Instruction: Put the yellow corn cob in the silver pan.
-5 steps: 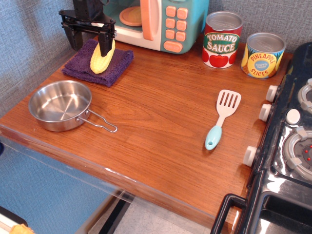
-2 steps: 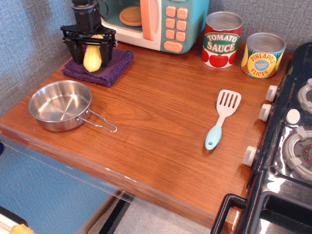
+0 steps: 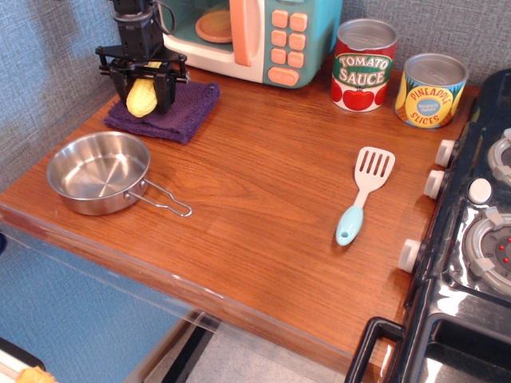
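Observation:
The yellow corn cob [image 3: 141, 97] rests between the black fingers of my gripper [image 3: 142, 89], on the purple cloth [image 3: 180, 113] at the back left of the wooden counter. The gripper is shut on the cob, which points down and tilts a little. The silver pan [image 3: 97, 171] sits empty near the counter's front left edge, in front of and a little left of the gripper, with its wire handle [image 3: 166, 200] pointing right.
A toy microwave [image 3: 251, 36] stands behind the gripper. A tomato sauce can [image 3: 363, 65] and a pineapple can [image 3: 431, 90] stand at the back right. A white spatula with a blue handle [image 3: 363, 193] lies to the right. A toy stove [image 3: 479, 239] borders the right side.
The gripper has moved down a little and closed on the corn cob on the purple cloth. The pan and the other things have not moved.

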